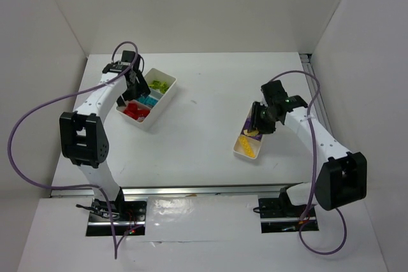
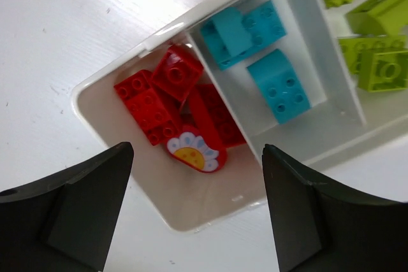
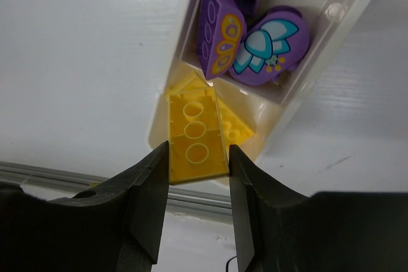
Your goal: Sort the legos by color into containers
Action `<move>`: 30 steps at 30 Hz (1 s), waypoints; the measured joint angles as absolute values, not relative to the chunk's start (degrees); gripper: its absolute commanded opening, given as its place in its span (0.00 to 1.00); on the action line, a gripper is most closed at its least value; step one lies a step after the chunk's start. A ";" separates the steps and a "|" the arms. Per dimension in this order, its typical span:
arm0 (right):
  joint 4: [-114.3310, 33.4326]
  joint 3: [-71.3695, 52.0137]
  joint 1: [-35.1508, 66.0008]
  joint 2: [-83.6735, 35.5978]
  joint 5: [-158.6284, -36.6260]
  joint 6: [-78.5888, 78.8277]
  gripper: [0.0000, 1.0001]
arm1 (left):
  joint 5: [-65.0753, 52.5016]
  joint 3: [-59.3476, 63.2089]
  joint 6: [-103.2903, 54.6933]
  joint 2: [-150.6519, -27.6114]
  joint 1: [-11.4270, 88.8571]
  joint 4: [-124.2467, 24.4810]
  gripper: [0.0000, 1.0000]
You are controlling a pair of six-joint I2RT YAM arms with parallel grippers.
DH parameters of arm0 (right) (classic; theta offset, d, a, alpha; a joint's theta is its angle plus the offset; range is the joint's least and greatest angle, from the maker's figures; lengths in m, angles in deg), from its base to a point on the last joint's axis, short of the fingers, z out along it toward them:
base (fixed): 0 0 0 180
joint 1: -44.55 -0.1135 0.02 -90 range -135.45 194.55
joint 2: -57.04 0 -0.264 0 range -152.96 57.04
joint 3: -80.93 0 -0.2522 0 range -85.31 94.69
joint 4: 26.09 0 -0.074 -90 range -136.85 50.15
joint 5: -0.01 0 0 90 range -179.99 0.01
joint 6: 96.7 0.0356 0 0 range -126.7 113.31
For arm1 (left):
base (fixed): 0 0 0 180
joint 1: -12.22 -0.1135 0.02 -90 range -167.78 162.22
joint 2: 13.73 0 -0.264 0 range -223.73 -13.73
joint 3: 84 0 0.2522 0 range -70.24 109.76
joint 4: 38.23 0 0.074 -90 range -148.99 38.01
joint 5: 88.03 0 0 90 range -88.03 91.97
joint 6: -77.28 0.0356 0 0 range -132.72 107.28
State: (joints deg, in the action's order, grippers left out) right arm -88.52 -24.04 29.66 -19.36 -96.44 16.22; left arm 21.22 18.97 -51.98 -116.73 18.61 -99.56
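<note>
Surface [image 1: 204, 125]: white, carrying both trays, which sit well apart.
Long tray [image 1: 168, 95]: toward 10 o'clock on the surface in the top view, with three compartments.
Red legos [image 2: 153, 103]: heaped in the long tray's end compartment, toward 7 o'clock of that tray in the top view. One rounded red piece [image 2: 191, 152] shows a daisy print.
Cyan-blue legos [image 2: 277, 84]: in the middle compartment, just past the divider from the red ones.
Lime green legos [image 2: 376, 62]: in the far compartment, at 1 o'clock of the tray in the top view.
Left pincer [image 2: 197, 152]: fingers wide apart and gripping nothing, poised above the red compartment.
Small tray [image 1: 238, 150]: toward 4 o'clock on the surface in the top view.
Purple legos [image 3: 220, 30]: in the small tray's farther compartment, beside a purple piece printed with a flower [image 3: 271, 42].
Yellow lego [image 3: 194, 135]: held over the small tray's nearer compartment, where more yellow pieces lie. Whether it touches them I cannot tell.
Right pincer [image 3: 199, 157]: clamped on the yellow lego, one finger against each long side.
</note>
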 measured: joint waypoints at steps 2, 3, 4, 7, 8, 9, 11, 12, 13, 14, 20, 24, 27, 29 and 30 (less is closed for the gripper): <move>-88.69 -25.52 28.61 -19.36 -95.94 16.27 0.16 | 21.26 20.57 -51.98 -116.44 19.53 -99.56 0.93; -88.69 -26.24 28.15 -19.36 -95.70 16.40 0.16 | 21.26 21.31 -51.98 -116.22 20.01 -99.56 0.93; -88.65 -26.86 27.84 -19.36 -95.46 16.42 0.16 | 21.29 22.01 -51.98 -115.87 20.55 -99.56 0.93; -88.32 -28.25 27.41 -19.36 -95.09 16.94 0.16 | 21.31 23.30 -51.98 -114.80 21.65 -99.54 0.93; -88.12 -28.65 27.27 -19.36 -94.91 17.25 0.16 | 21.31 23.71 -51.98 -114.50 22.08 -99.58 0.93; -87.82 -29.06 27.14 -19.27 -94.81 17.53 0.19 | 21.33 24.04 -51.96 -114.32 22.41 -99.54 0.93; -86.94 -30.35 26.60 -18.72 -94.63 17.93 0.39 | 21.35 24.33 -51.92 -114.13 22.87 -99.54 0.93; -86.81 -31.12 26.18 -18.33 -94.41 18.08 0.51 | 21.37 24.39 -51.92 -114.13 23.00 -99.54 0.93; -86.53 -32.04 25.53 -17.83 -93.82 18.54 0.65 | 21.35 24.39 -51.92 -114.13 23.09 -99.56 0.93; -86.51 -32.87 24.96 -17.30 -93.54 19.09 0.73 | 21.35 24.39 -51.92 -114.15 23.18 -99.60 0.93; -86.59 -34.29 21.83 -15.16 -91.11 20.53 0.77 | 21.42 24.43 -51.88 -114.15 23.68 -99.60 0.93; -87.01 -33.37 21.66 -14.44 -88.45 20.99 0.62 | 21.39 25.35 -51.77 -114.48 24.29 -99.80 0.91; -87.14 -31.55 21.66 -14.37 -86.67 21.40 0.44 | 21.39 26.01 -51.70 -114.91 24.73 -99.78 0.91; -87.43 -30.07 21.66 -14.29 -85.49 21.95 0.45 | 21.42 26.16 -51.68 -114.91 25.10 -99.91 0.91; -87.49 -29.06 21.66 -14.29 -84.62 22.21 0.50 | 21.42 26.34 -51.61 -114.91 25.17 -100.00 0.91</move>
State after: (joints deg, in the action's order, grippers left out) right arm -87.49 -29.06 21.66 -14.29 -84.62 22.21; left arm 21.42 26.34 -51.61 -114.91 25.17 -100.00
